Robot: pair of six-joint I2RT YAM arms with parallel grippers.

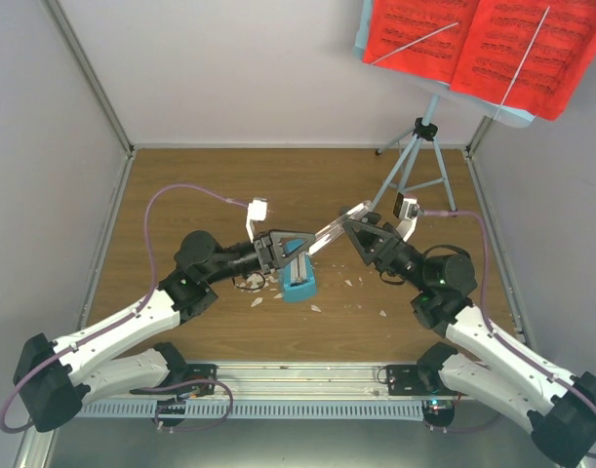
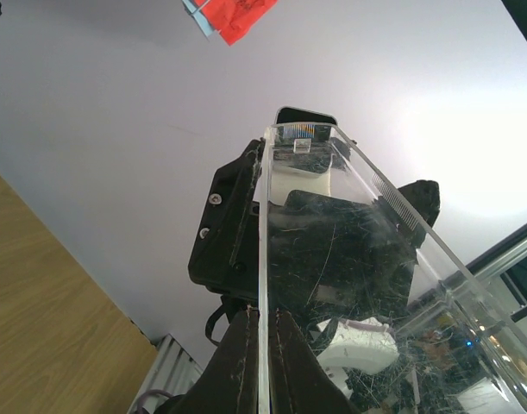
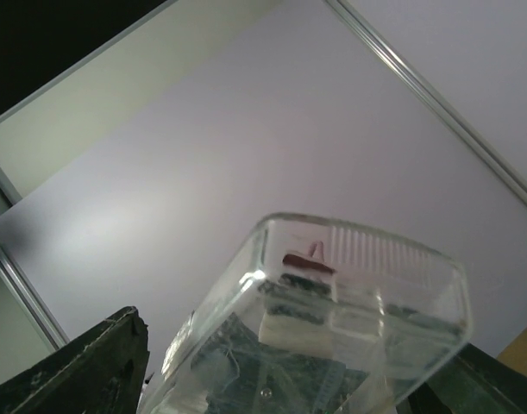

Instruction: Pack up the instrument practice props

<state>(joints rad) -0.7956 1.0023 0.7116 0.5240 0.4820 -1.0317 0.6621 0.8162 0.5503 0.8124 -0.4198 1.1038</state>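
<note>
A clear long, box-like piece (image 1: 329, 232) hangs in the air between my two grippers, above the table's middle. My left gripper (image 1: 284, 250) is shut on its thin edge (image 2: 265, 285), both fingers pressed flat against it. My right gripper (image 1: 357, 230) stands open around the piece's other end (image 3: 349, 302); its left finger (image 3: 108, 358) is apart from the plastic. The small blue box (image 1: 299, 281) lies on the table below the left gripper. The pale-blue music stand (image 1: 418, 154) rises at the back right and carries the red sheet-music pages (image 1: 483, 44).
Small white scraps (image 1: 258, 300) (image 1: 382, 314) lie scattered round the blue box and toward the right arm. White walls enclose the wooden table (image 1: 180, 195) on three sides. A metal rail (image 1: 307, 390) runs along the near edge.
</note>
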